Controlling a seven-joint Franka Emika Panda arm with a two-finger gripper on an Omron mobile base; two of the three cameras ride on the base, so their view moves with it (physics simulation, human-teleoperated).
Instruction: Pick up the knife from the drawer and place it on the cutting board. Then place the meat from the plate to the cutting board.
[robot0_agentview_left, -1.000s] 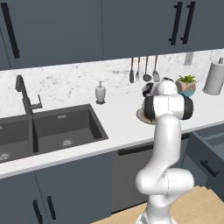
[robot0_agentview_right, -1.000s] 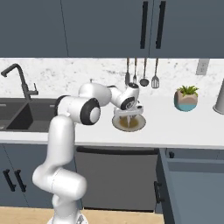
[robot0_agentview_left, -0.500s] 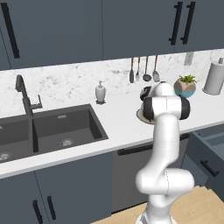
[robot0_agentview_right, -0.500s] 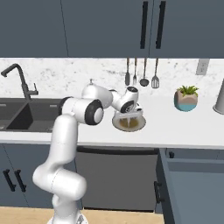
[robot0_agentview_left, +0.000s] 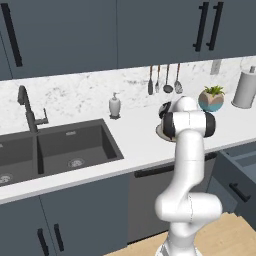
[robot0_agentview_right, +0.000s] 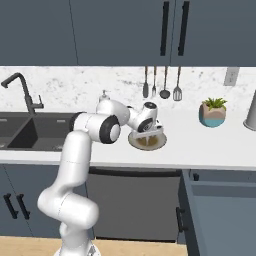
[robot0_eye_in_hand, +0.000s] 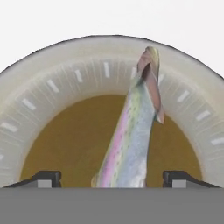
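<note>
In the left base view the arm is reaching over the counter (robot0_agentview_left: 135, 145), its body covering most of the plate (robot0_agentview_left: 161, 132).

In the right base view the gripper (robot0_agentview_right: 146, 134) is hanging directly over the plate (robot0_agentview_right: 159, 144), just beside the counter's (robot0_agentview_right: 220, 145) front half.

In the hand view the meat (robot0_eye_in_hand: 131, 144) is lying on the plate (robot0_eye_in_hand: 52, 87), its long axis running from between the fingertips (robot0_eye_in_hand: 47, 177) up toward the far rim, leaning slightly right. The jaws are standing apart, one on each side of the meat, not touching it.

Slate cabinets (robot0_agentview_left: 150, 30), marble backsplash (robot0_agentview_right: 75, 87) — white counter (robot0_agentview_right: 220, 145), black sink (robot0_agentview_left: 55, 150)
</note>
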